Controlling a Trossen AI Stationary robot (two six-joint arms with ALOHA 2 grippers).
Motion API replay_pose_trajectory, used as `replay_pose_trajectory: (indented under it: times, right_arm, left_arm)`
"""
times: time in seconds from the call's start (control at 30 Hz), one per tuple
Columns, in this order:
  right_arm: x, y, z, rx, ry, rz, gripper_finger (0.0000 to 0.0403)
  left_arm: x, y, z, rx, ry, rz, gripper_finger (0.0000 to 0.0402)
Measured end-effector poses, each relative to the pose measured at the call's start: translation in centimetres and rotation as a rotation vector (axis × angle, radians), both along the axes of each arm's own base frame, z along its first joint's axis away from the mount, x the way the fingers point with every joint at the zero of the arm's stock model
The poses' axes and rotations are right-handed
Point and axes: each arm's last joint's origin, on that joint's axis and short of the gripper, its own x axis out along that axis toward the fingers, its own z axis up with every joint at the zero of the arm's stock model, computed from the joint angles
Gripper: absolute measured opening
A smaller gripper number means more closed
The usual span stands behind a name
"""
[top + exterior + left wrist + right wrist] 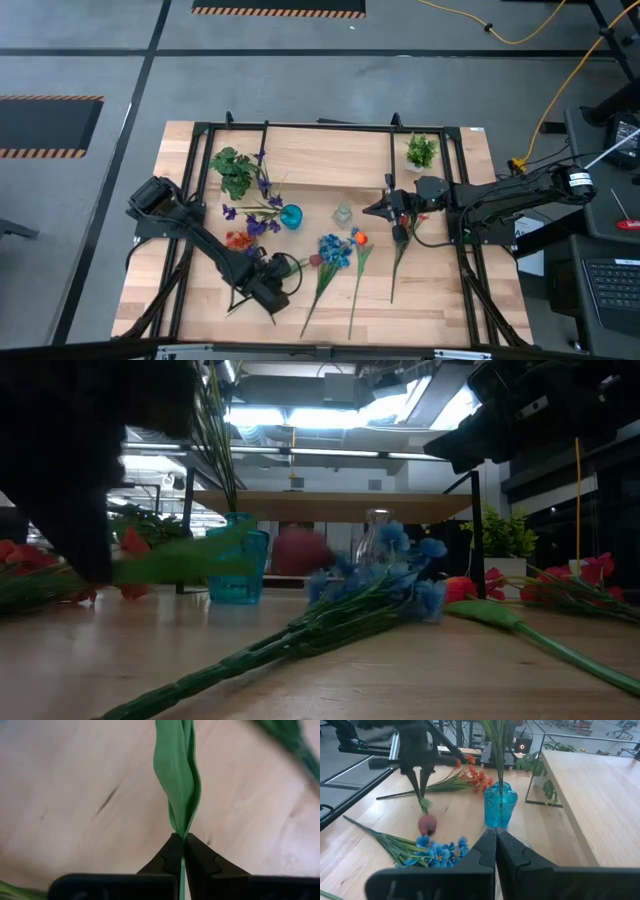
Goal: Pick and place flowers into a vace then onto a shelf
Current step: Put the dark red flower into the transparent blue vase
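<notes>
My left gripper is near the table's near edge, shut on a green-stemmed flower with a dark red bud. My right gripper is shut and empty, hovering beside a small clear vase. A blue glass vase stands upright with purple sprays in it. A blue-bloomed spray, an orange bud, a red spray and orange-red blooms lie flat on the tabletop. The wooden shelf runs along the far side. My left gripper pinches the flower's green leaf and stem between its two fingers, a short way from the bud. The fingers come from above, pointing down. The bud end sticks out sideways from them, lifted clear of the table in the low view.
Two leafy potted plants stand at the far left and far right. A black metal frame borders the table. Bare wood lies between the loose stems and the near edge.
</notes>
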Motion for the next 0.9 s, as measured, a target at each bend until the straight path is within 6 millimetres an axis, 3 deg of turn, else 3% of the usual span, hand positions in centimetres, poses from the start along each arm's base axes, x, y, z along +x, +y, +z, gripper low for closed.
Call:
replay_pose_trajectory:
  times: [0.2, 0.47, 0.73, 0.9]
  right_arm:
    - [0.0, 0.0, 0.0, 0.000, 0.001, 0.000, 0.0005]
    - [0.0, 0.0, 0.0, 0.001, 0.001, 0.001, 0.0005]
    - [0.0, 0.0, 0.0, -0.001, 0.000, 0.001, 0.0005]
    - [0.0, 0.0, 0.1, -0.002, -0.006, 0.001, 0.0005]
  left_arm:
    - [-1.7, -0.6, 3.1, 0.115, -0.144, -0.061, 0.0005]
    - [-4.1, -1.4, 6.9, 0.394, -0.440, -0.085, 0.0005]
    - [-6.1, -2.0, 6.4, 0.626, -0.632, -0.007, 0.0004]
    - [-6.3, -1.5, 5.6, 0.666, -0.681, 0.051, 0.0004]
